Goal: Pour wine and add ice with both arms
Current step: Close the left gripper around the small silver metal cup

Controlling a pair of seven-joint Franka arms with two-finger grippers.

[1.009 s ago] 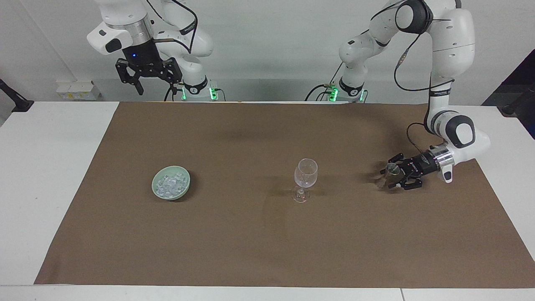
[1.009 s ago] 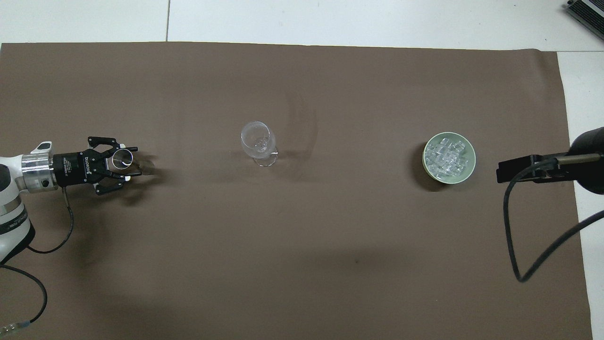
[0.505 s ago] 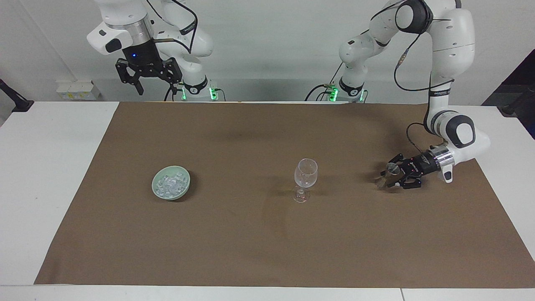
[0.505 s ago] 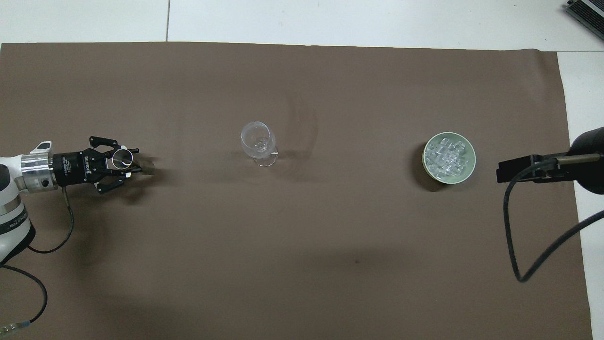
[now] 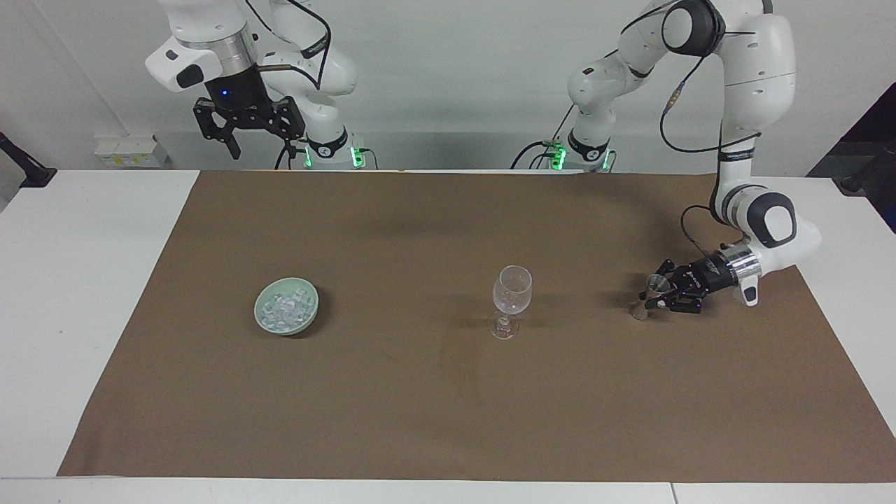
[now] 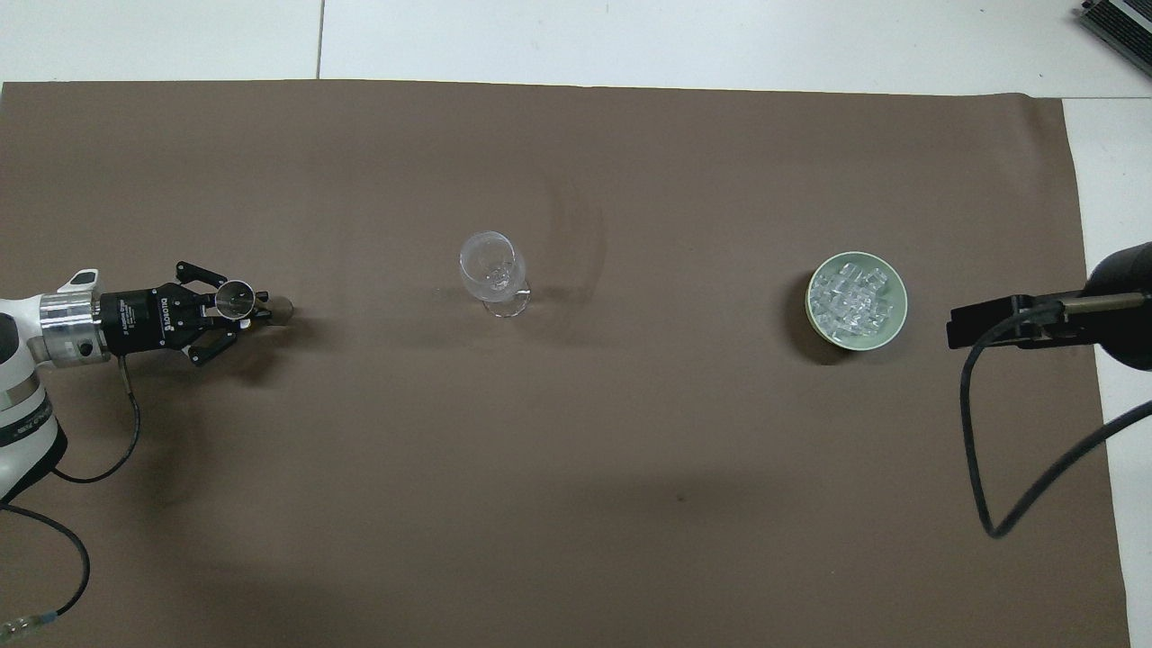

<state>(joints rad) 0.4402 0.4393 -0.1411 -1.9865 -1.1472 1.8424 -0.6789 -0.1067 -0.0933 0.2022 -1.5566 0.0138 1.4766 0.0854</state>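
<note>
Lettering on the left tool (image 6: 241, 310) is too tiny to read, it's clamped sideways on a small silver metal measuring cup (image 5: 654, 288) standing upright on the brown-covered counter (image 5: 448, 406), right tool (image 5: 246, 133) spread apart up high, whitish glassy ice lumps (image 6: 855, 299) in the pale green bowl (image 5: 309, 313).

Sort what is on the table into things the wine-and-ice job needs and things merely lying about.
Needed:
- small silver metal measuring cup, gripped by the left gripper
- empty clear stemmed wine glass
- clear ice lumps in the pale green bowl
- right gripper, open, waiting raised

Lying about:
- brown table mat
</note>
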